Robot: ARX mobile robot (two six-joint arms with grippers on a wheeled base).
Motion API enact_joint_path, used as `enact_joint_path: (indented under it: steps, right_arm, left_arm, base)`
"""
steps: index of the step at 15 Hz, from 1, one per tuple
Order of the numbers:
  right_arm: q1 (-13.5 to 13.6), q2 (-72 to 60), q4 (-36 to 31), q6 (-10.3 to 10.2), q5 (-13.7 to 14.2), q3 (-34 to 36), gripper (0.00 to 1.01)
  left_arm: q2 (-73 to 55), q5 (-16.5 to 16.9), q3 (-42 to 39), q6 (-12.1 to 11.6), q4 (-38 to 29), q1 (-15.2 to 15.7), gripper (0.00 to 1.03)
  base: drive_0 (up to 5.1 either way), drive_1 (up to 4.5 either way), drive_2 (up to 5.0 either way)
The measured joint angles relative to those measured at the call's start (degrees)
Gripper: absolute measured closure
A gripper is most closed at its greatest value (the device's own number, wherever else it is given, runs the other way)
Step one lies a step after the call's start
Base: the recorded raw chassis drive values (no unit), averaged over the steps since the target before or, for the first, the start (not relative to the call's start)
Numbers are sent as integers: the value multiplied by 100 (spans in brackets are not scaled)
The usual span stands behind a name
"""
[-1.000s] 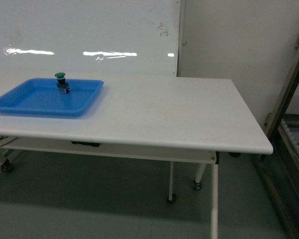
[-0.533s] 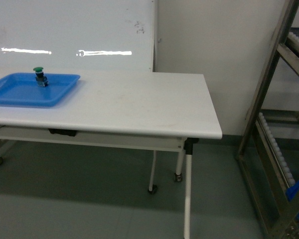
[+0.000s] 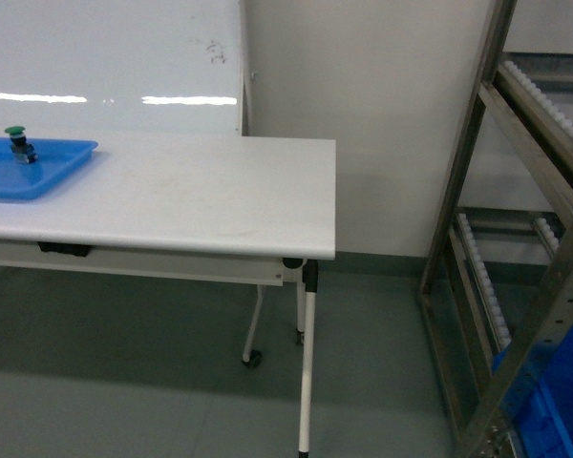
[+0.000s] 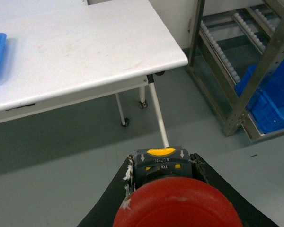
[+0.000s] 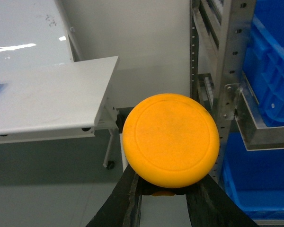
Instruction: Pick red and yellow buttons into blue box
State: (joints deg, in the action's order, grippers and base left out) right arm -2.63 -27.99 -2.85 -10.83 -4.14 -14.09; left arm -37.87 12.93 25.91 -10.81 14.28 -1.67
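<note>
You carry the red button clamped in the left gripper and the yellow button in the right gripper, so near the rack a bump can knock one loose before the blue box.

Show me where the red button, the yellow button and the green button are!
red button (image 4: pixel 176 206), left wrist view, on its round red cap.
yellow button (image 5: pixel 170 139), right wrist view, middle of its yellow cap.
green button (image 3: pixel 16 131), head view, on its green cap, in the blue tray (image 3: pixel 48 170), on its floor.
</note>
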Motion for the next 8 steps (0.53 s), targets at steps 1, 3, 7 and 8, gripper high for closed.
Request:
enact_joint_path:
  steps: [1,3,7,8]
  right_arm:
    - [0,-2,4,0,2,0,82]
    - [0,-9,7,0,2,0,82]
    - [0,-2,7,0,2,0,82]
    - [0,-2,7,0,2,0,82]
  left_arm:
    - [-4,0,0,0,-11,0,74]
    - [-26,2,0,0,9,0,74]
    - [-11,0,0,0,9,0,74]
    - [-11,2,0,-2,-7,0,74]
  base:
    - [444,-210,-210]
    - [444,-210,-210]
    - [447,-213,-213]
    - [451,-213,-213]
